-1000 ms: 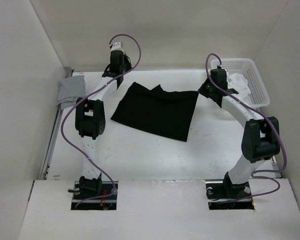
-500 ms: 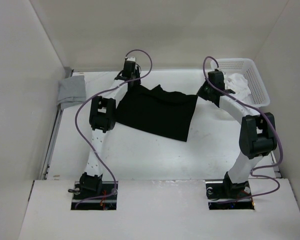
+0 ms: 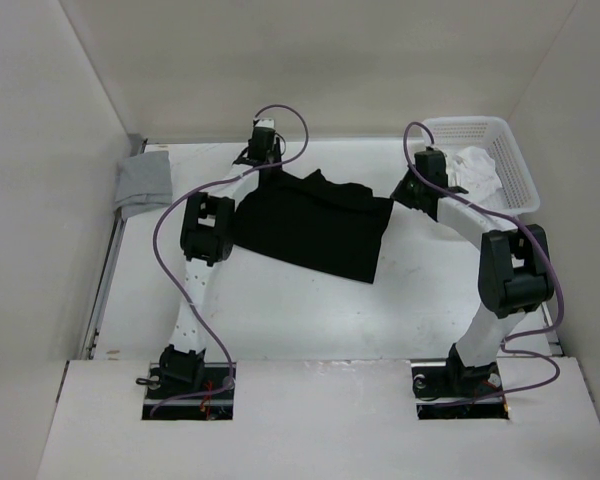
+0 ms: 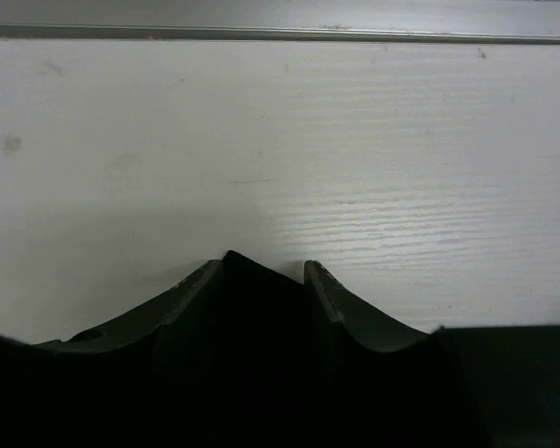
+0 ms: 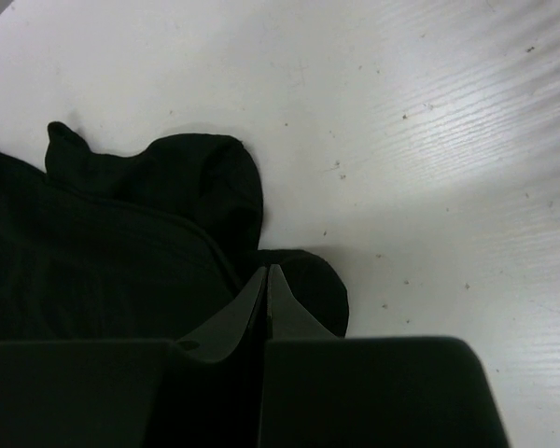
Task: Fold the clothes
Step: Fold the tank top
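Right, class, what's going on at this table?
A black garment lies on the white table, with a robot claw at each far corner. The left claw stands open, fabric between its jaws. The right claw is shut over the garment's edge; whether it pinches fabric is unclear.

top external: high, behind arm bases (image 3: 185, 372), looks down on whole table (image 3: 300, 310) | left wrist: low, close, faces table's far edge | right wrist: close, looks down on black garment (image 5: 103, 243) | overlap: garment, tabletop

Even bright light, soft shadows
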`<state>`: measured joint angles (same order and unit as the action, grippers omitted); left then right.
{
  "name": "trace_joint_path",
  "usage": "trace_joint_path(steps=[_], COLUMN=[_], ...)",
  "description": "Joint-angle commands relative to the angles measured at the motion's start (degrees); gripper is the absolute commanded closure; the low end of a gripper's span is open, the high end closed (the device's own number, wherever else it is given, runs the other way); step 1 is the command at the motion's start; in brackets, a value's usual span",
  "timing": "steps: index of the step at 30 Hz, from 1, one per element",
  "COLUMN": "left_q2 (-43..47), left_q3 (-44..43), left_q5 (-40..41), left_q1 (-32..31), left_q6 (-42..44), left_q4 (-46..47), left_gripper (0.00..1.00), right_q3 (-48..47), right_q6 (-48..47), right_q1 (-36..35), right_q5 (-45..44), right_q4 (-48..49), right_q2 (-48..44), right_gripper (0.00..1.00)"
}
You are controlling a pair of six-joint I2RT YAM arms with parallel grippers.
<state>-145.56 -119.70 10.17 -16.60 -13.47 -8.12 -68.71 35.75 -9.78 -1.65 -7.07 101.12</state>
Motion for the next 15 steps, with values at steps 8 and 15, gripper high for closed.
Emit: trace_joint_path(steps=[8,15], left_q2=[1.9,1.4], left_q3=[-1.1,-0.6], left_q5=[2.7,2.8], left_q1=[0.1,1.0], left_q6=[2.1,1.1], left_q4=[0.8,1.2], left_gripper=[0.67,0.68], right_q3=[-0.4,-0.2], right_q6=[-0.2,-0.1], right_q1=[-0.3,-0.5], right_q5=[1.6,2.4], right_q4=[4.3,4.5], right_q2=[-1.4,-2.2], right_gripper=[0.99,0.99])
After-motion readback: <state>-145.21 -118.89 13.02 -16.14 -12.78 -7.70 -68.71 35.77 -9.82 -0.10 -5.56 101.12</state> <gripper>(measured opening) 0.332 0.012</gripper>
